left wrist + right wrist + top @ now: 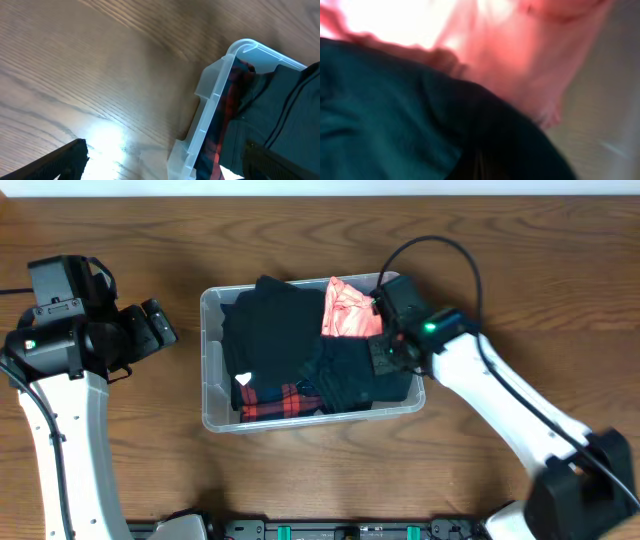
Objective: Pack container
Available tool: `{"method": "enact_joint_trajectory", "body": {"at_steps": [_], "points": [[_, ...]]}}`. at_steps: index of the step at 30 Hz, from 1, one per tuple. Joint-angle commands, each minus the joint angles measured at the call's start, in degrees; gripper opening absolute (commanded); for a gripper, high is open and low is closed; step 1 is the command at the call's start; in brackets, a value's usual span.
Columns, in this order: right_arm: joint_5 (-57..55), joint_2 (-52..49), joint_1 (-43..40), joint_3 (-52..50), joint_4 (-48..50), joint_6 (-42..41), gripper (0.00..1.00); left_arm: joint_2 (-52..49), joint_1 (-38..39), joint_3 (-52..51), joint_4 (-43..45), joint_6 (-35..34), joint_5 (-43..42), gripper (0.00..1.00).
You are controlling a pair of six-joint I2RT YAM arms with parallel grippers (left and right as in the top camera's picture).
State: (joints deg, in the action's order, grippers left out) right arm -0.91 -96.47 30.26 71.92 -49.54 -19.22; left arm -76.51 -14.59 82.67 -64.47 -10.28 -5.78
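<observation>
The clear plastic container (211, 362) stands mid-table, holding a black garment (270, 330), a pink garment (350, 310), a dark teal garment (350, 370) and a red plaid garment (280, 400). My right gripper (380, 352) reaches down into the bin's right side, shut, with its tips against the dark teal garment (380, 115). The right wrist view is filled by that cloth and the pink garment (520, 55); whether cloth is pinched does not show. My left gripper (165, 325) hangs open and empty to the left of the bin. In its wrist view the container (215, 110) corner lies ahead.
The wooden table (120, 240) surrounds the bin on all sides. The right arm (500, 400) slants across the table's right half from the front edge. The left arm's column (70, 440) rises at the front left.
</observation>
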Motion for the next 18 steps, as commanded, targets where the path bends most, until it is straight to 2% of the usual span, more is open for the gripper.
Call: {"method": "enact_joint_trajectory", "body": {"at_steps": [1, 8, 9, 10, 12, 13, 14, 18], "points": [[-1.36, -4.07, 0.00, -0.92, -0.17, -2.01, 0.01, -0.26, -0.28, 0.81, -0.22, 0.74, 0.28, 0.98], [-1.22, -2.34, 1.03, 0.37, -0.46, -1.31, 0.02, -0.26, -0.28, 0.81, -0.22, 0.74, 0.28, 0.98], [-1.20, -1.16, 0.92, 0.70, -0.59, -1.05, 0.06, -0.26, -0.28, 0.81, -0.22, 0.74, 0.28, 0.98], [-1.22, 0.04, 0.79, 1.03, -0.59, -0.81, 0.15, -0.26, -0.28, 0.81, -0.22, 0.74, 0.28, 0.98], [-1.20, 3.54, 0.22, 1.79, -0.61, 0.57, 0.49, -0.26, -0.28, 0.81, -0.22, 0.74, 0.28, 0.98], [-1.18, 4.98, -0.07, 2.12, -0.59, 1.36, 0.59, -0.26, -0.28, 0.81, -0.22, 0.74, 0.28, 0.98], [-1.20, 7.21, -0.44, 2.56, -0.57, 2.56, 0.67, -0.26, -0.28, 0.81, -0.22, 0.74, 0.28, 0.98], [-1.22, 16.00, -1.60, 3.65, 0.68, 8.76, 0.83, -0.26, -0.28, 0.81, -0.22, 0.74, 0.28, 0.98]]}}
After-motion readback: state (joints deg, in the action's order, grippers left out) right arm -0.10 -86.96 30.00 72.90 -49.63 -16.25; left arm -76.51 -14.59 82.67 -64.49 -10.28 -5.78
